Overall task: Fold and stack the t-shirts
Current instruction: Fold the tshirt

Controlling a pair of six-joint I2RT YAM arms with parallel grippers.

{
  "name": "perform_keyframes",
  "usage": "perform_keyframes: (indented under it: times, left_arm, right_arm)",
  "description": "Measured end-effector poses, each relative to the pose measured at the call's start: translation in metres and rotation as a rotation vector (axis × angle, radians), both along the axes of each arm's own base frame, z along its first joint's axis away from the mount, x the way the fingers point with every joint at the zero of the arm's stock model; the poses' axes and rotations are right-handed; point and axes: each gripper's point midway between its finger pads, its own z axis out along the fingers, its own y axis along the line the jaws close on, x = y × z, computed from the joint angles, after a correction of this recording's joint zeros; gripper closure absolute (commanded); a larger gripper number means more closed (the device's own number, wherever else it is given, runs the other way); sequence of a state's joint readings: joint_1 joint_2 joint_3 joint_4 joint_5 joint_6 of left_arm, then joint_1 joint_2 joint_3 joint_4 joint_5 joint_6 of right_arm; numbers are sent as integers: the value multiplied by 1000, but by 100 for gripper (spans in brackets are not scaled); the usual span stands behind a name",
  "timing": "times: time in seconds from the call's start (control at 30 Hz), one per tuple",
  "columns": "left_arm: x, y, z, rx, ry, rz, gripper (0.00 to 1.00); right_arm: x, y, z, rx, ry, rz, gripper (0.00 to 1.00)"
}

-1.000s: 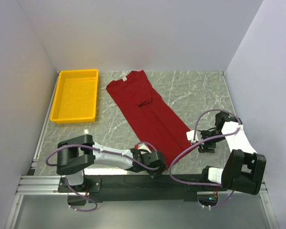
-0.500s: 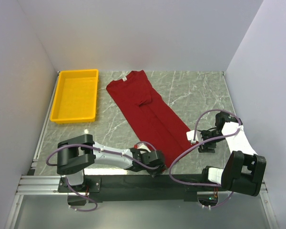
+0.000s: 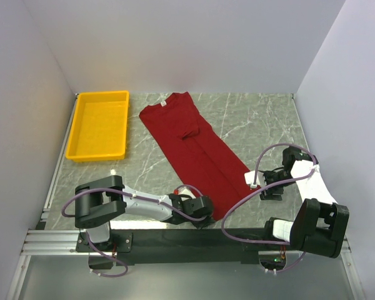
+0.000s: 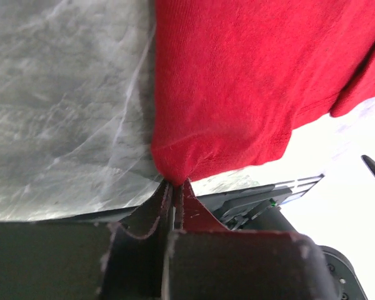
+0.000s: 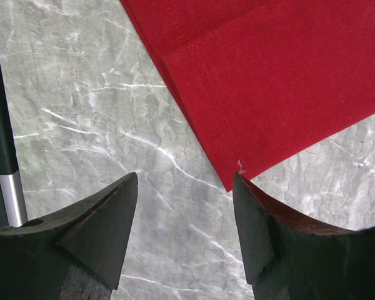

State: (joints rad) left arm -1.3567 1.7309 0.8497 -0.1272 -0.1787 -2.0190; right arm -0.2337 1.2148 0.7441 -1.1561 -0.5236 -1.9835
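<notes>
At the near edge of the grey marble-patterned table (image 3: pixel 256 119), the left gripper (image 4: pixel 174 189) is clamped on the near hem corner of the plain dark red short-sleeved cloth t-shirt (image 3: pixel 190 147). The left wrist view shows the cloth bunched into a point between its closed dark fingers (image 4: pixel 140 215). The right gripper (image 5: pixel 185 181) hovers over the table with its jaws spread wide and nothing between them. The shirt's other hem corner, with a small loose thread, lies just ahead of the gap. From these two corners the shirt runs as a long, narrow strip diagonally away to the left. It lies flat on the table, with a sleeve folded onto its middle. Its collar, with the small white neck label (image 3: pixel 165 103), lies at the far end. Just beside the collar, to its left and not touching it, sits the yellow rectangular plastic tray (image 3: pixel 100 94).
</notes>
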Motion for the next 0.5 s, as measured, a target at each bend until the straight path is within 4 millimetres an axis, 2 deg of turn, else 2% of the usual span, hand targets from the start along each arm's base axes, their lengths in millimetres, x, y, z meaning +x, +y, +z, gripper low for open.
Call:
perform_keyframes:
  times: [0.23, 0.37, 0.5]
  left_arm:
    - [3, -1, 1, -11, -8, 8, 100]
    - [4, -1, 2, -9, -12, 10, 100]
    - [5, 0, 3, -12, -22, 14, 100]
  right_arm:
    - [-4, 1, -2, 2, 17, 0, 29]
    - [-12, 3, -7, 5, 67, 14, 30]
    - [-11, 10, -14, -1, 69, 63, 30]
